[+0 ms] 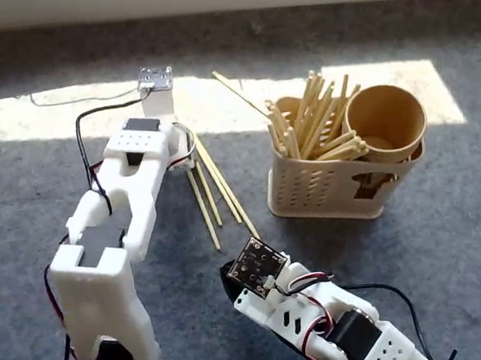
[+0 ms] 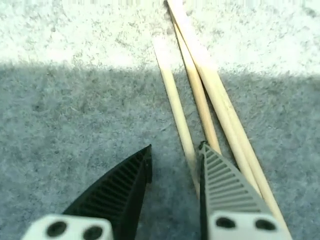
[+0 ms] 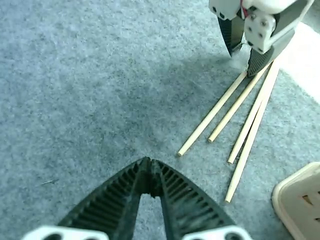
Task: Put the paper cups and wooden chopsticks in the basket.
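High view: four loose pale wooden chopsticks (image 1: 216, 191) lie mid-way across the grey carpet (image 1: 455, 234), long axes pointing away from the arms. Just beside them stands the cream slotted basket (image 1: 311, 191), which holds a tan paper cup (image 1: 385, 116).

Left wrist view: the left gripper (image 2: 175, 147) is open, and the outermost stick runs between its jaws.

Right wrist view: the right gripper (image 3: 149, 162) is closed and empty, farther from the sticks.

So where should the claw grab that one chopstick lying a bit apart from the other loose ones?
Take the chopstick around the middle of its thin shaft, from straight above, one tip each side. It lies flat on the carpet, bare on one side, with a small gap to the other chopsticks, so the open left claw probably fits.
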Motion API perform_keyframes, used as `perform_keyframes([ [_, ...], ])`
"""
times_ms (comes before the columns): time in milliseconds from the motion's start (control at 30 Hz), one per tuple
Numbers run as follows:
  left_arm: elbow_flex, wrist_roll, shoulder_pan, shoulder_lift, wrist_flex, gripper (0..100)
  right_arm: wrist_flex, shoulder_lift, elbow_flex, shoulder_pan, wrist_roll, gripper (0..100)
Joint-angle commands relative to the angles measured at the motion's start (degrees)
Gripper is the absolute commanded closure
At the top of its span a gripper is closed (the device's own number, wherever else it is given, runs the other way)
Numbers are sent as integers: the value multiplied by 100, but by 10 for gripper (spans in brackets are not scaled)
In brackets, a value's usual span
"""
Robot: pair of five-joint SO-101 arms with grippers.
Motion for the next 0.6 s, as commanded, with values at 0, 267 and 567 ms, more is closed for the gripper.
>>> perform_keyframes([
  [0,-655,97,84,119,448,850,-92,-92,567,22,26,992],
  [267,-1780,79,84,884,1371,953,-92,-92,567,31,26,992],
  [567,-2299,53,84,1182,1890,994,-92,-92,567,31,26,992],
])
